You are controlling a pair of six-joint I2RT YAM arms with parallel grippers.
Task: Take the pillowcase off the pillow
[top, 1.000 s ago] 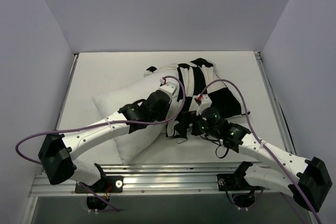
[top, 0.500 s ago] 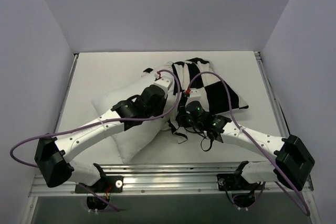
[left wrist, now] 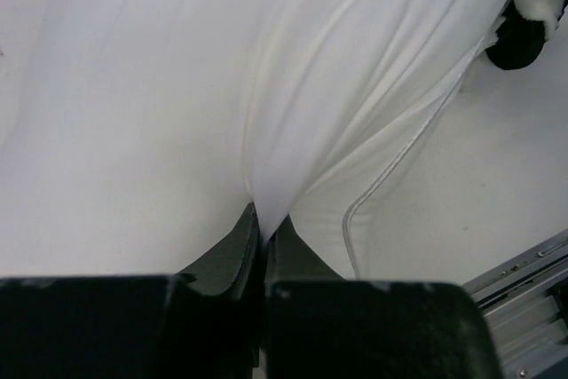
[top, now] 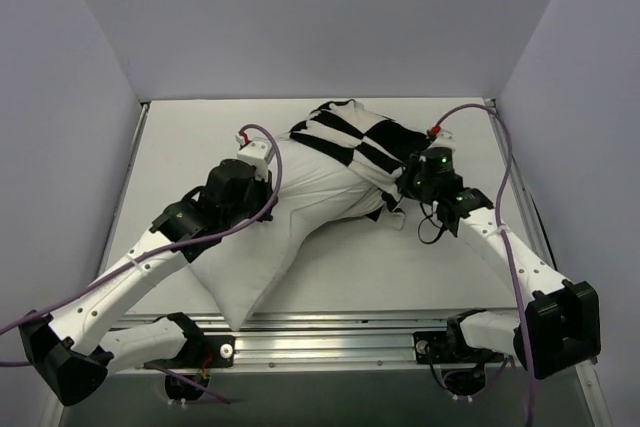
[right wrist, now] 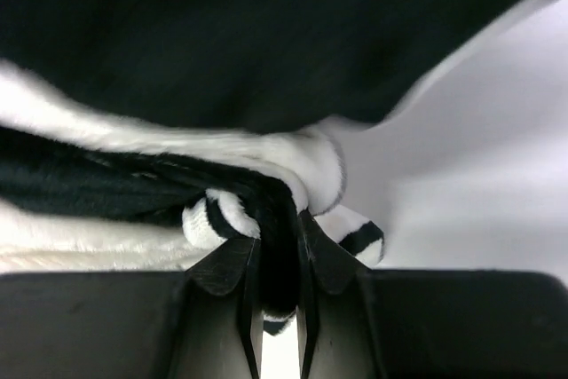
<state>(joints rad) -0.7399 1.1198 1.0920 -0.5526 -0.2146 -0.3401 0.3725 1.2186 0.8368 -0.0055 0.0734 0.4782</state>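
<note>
The plain white pillow [top: 290, 207] lies stretched across the table from the near left toward the far right. Its far right end sits inside the bunched black-and-white checkered pillowcase [top: 365, 142]. My left gripper [top: 262, 162] is shut on a pinched fold of the pillow [left wrist: 266, 130], whose fabric pulls taut away from the jaws. My right gripper [top: 400, 190] is shut on a gathered fold of the pillowcase [right wrist: 277, 219], which runs down between the fingers [right wrist: 232, 264]. The two grippers hold different items.
White walls close in the table on the left, back and right. A metal rail [top: 330, 332] runs along the near edge, close to the pillow's near corner. Purple cables [top: 470, 112] loop above both arms.
The right gripper closed on the pillowcase and moved to the far right. The left arm swung left with the pillow. More white pillow now shows outside the cover.
</note>
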